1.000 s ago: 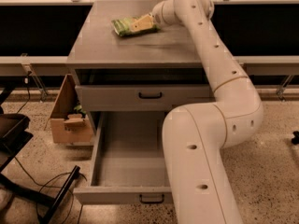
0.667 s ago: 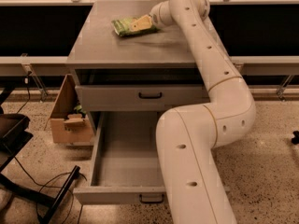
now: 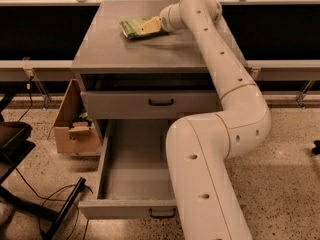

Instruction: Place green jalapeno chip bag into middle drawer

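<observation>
No change — fingers (image 3: 150,26) around bag (image 3: 131,28)

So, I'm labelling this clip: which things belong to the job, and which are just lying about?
Job: green jalapeno chip bag on the cabinet top; pincer at the bag; middle drawer, open.
Lying about: cardboard box; upper drawer.
</observation>
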Available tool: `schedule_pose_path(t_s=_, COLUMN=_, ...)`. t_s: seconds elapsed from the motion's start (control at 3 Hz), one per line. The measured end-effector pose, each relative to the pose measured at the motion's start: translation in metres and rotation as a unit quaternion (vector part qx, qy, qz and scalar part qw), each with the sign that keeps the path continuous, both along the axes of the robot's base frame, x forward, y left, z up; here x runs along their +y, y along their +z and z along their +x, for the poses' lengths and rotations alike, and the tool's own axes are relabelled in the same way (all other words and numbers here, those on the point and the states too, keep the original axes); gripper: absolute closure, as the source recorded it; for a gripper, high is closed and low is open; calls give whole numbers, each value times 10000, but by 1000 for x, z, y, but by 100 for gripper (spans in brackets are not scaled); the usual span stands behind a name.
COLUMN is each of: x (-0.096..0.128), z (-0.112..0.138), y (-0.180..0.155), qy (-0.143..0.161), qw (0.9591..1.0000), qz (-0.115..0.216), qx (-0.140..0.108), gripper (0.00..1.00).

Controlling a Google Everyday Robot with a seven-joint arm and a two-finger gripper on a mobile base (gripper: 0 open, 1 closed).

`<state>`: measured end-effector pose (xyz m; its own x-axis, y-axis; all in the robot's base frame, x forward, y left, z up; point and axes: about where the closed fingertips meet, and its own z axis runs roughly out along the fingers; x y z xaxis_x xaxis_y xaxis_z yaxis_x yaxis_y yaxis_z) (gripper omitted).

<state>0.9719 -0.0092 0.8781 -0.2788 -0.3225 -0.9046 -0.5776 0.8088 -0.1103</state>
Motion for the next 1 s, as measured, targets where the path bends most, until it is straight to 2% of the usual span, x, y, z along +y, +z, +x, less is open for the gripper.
schedule_pose_path(t_s=0.33, x=21, z=5, y=-10, qy=186, qw=9994, qz=295, qx=-62, gripper=16)
schedule_pose_path(t_s=0.67, x=42, z=7, y=-30, qy=283, qw=9990, qz=349, qx=73, gripper=39)
schedule_pose_path(t_s=1.0, x=43, z=7, y=-31, qy=285, qw=9990, qz=348, qx=76, gripper=62)
